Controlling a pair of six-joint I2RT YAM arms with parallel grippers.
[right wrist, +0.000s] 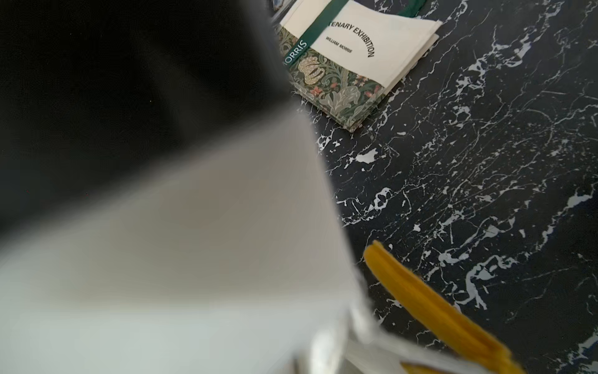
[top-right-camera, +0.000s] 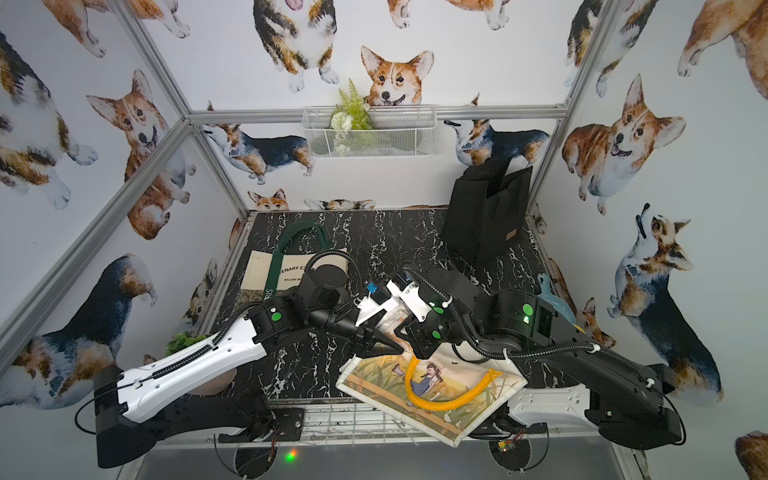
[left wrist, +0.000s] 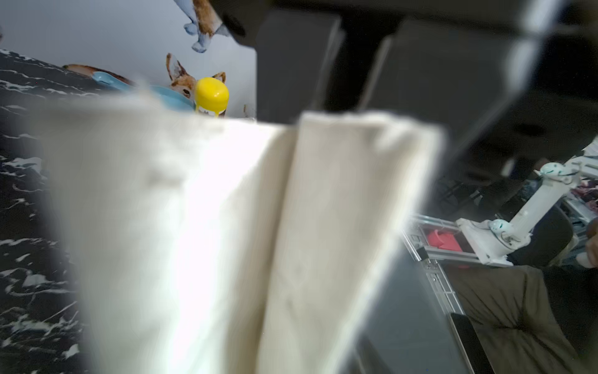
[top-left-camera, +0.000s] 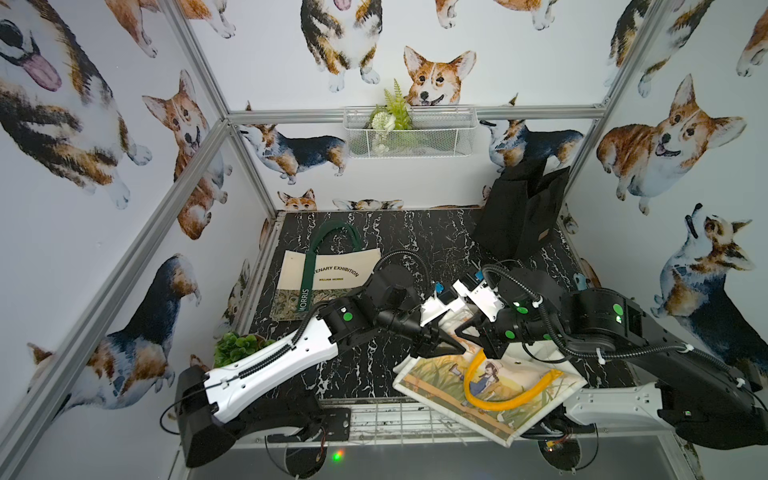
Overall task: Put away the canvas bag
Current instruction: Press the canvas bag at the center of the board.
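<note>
Folded illustrated canvas bag overhangs the worktop's front edge. The right claw pinches its raised fold; the left claw's opening is unclear. Best keep layers aligned, taut.

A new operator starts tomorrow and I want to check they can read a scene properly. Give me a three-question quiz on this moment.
1. True or false: the wire basket on the back wall holds greenery.
2. The handles of the folded Morris bag are: A green, B yellow, C red.
3. Short answer: which object do the left gripper and right gripper meet at?
Key: 1 true; 2 A; 3 the illustrated bag.
</note>
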